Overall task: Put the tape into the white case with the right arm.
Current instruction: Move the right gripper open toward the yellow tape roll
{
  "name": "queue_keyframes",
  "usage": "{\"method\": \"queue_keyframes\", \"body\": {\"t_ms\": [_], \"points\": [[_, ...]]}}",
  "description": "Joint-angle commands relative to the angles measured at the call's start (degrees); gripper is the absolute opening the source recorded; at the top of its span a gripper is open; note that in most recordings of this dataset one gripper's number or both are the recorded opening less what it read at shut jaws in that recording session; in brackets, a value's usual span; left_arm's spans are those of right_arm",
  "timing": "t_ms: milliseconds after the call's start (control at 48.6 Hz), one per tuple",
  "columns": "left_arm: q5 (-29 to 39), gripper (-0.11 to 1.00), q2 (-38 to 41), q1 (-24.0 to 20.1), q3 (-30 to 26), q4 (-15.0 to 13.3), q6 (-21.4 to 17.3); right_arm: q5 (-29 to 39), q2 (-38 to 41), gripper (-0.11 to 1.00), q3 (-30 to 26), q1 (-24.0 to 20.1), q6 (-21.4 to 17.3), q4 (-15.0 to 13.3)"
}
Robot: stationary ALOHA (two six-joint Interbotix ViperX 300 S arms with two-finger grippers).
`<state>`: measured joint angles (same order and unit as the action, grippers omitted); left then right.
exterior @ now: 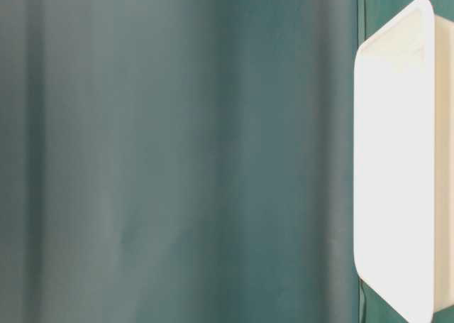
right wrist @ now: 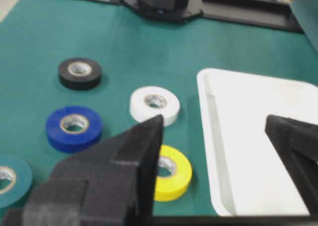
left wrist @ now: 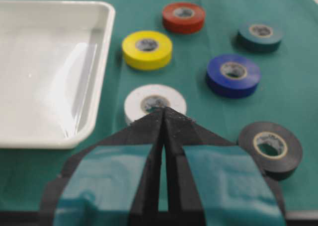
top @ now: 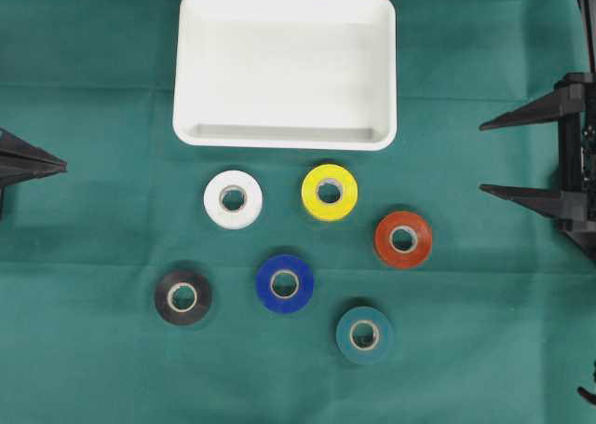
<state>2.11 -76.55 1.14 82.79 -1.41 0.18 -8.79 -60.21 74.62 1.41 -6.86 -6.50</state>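
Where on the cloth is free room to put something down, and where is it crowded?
Free: the white case holds nothing. The green cloth is bare left of the black tape and white tape, and right of the red tape and teal tape. Crowded: the middle below the case, where the yellow tape and blue tape also lie.

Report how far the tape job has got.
Done: nothing; the white case holds no tape. In hand: the right gripper is open at the table's edge, holding nothing. Left: all six rolls, from the white roll to the red roll, lie on the cloth.
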Motion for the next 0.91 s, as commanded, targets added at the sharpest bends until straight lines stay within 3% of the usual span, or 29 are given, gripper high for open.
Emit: {"method": "queue_keyframes", "body": {"t_ms": [0, 206, 453, 885], "points": [[-0.26, 0.01, 0.53, 0.18, -0.35, 0.00, 0.00, -0.53, 0.26, 0.83, -0.35, 0.09, -0.18, -0.09], [-0.35, 0.01, 0.53, 0.18, -0.26, -0.09, 0.18, 0.18, 0.53, 0.83, 2.02, -0.97, -0.09, -0.62], [-0.26, 0.01, 0.53, 0.18, 0.00, -0.09, 0.00, 1.14, -0.44, 0.83, 3.96, -4.04, -0.18, -3.52], [-0.53, 0.01, 0.53, 0.18, 0.88, 0.00, -0.09, 5.19, -2.64, 0.83, 5.63, -5.45, -0.35, -3.52]]}}
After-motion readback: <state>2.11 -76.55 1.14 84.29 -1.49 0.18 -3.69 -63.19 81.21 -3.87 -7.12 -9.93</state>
